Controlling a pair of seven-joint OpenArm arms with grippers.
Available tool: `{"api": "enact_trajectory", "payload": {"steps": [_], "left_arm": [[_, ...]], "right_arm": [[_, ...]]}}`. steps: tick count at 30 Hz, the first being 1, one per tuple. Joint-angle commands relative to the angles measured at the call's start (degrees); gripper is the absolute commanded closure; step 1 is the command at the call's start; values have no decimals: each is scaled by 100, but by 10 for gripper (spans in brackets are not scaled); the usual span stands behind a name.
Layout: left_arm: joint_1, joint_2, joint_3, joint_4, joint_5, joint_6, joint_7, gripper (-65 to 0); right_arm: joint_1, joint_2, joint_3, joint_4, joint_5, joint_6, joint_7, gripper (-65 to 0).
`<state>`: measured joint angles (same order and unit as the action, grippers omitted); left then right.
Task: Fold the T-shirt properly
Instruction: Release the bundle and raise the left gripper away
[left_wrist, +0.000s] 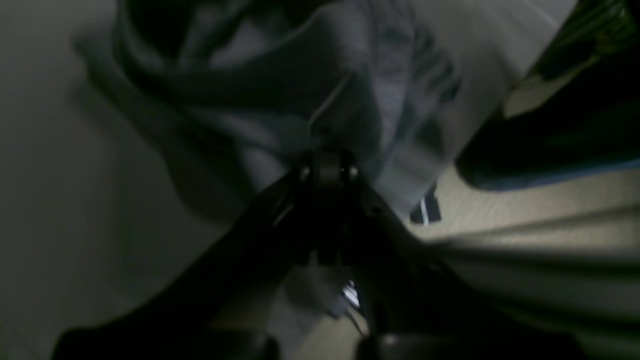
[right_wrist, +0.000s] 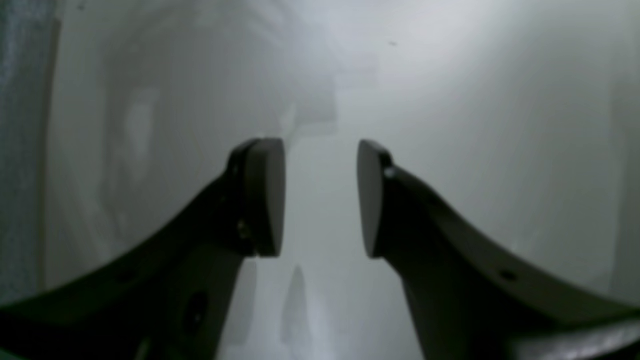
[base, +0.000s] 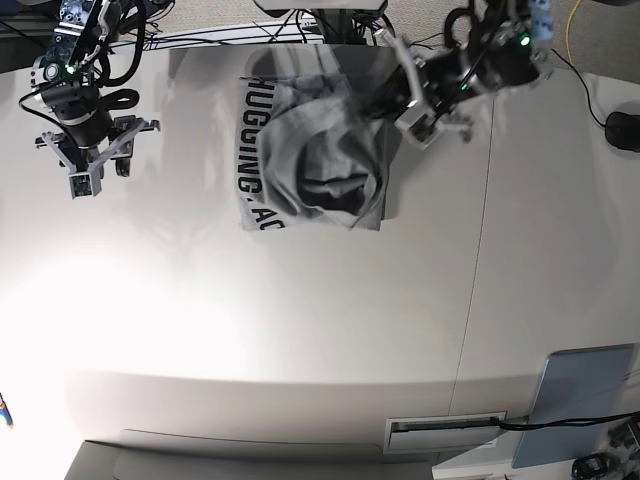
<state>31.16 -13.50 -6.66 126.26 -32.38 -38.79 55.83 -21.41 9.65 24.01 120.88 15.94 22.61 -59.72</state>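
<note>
The heather-grey T-shirt (base: 310, 150) lies bunched at the table's far middle, with black lettering along its left edge. One flap is lifted and folded over, leaving a dark hollow at its centre. My left gripper (base: 380, 103) comes in from the far right and is shut on the shirt's right-hand fabric. In the left wrist view the closed fingertips (left_wrist: 327, 170) pinch a grey fold of the T-shirt (left_wrist: 280, 100). My right gripper (base: 92, 178) hovers over bare table at the far left, well away from the shirt. In its wrist view the right gripper (right_wrist: 320, 200) stands open and holds nothing.
The white table (base: 300, 330) stretches toward the camera. A grey flat panel (base: 575, 405) lies at the near right corner, and a slot plate (base: 445, 430) sits at the front edge. A black object (base: 625, 130) rests at the right edge. Cables (base: 290, 25) run along the far side.
</note>
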Motion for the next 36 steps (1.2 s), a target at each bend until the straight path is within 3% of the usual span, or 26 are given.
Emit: {"api": "enact_trajectory", "payload": {"steps": [1, 9, 12, 16, 19, 22, 31, 36], "left_arm": [[136, 0, -136, 101, -111, -92, -122, -5], [710, -2, -715, 26, 61, -121, -118, -17], [708, -2, -704, -142, 531, -121, -120, -86], [706, -24, -704, -188, 1239, -121, -144, -236], [691, -184, -704, -188, 1331, 103, -142, -264], [693, -402, -704, -188, 975, 192, -138, -264], [693, -568, -704, -186, -1445, 240, -116, -264], [695, -555, -702, -186, -1469, 673, -114, -264]], "right_arm": [[17, 70, 37, 109, 13, 22, 131, -241], [17, 68, 37, 109, 11, 96, 127, -241], [15, 68, 37, 109, 11, 96, 122, -241], [15, 68, 37, 109, 11, 94, 120, -241], [15, 68, 37, 109, 11, 96, 120, -241], [15, 68, 37, 109, 11, 94, 120, -241], [15, 68, 37, 109, 11, 96, 125, -241], [15, 68, 37, 109, 11, 94, 127, -241]]}}
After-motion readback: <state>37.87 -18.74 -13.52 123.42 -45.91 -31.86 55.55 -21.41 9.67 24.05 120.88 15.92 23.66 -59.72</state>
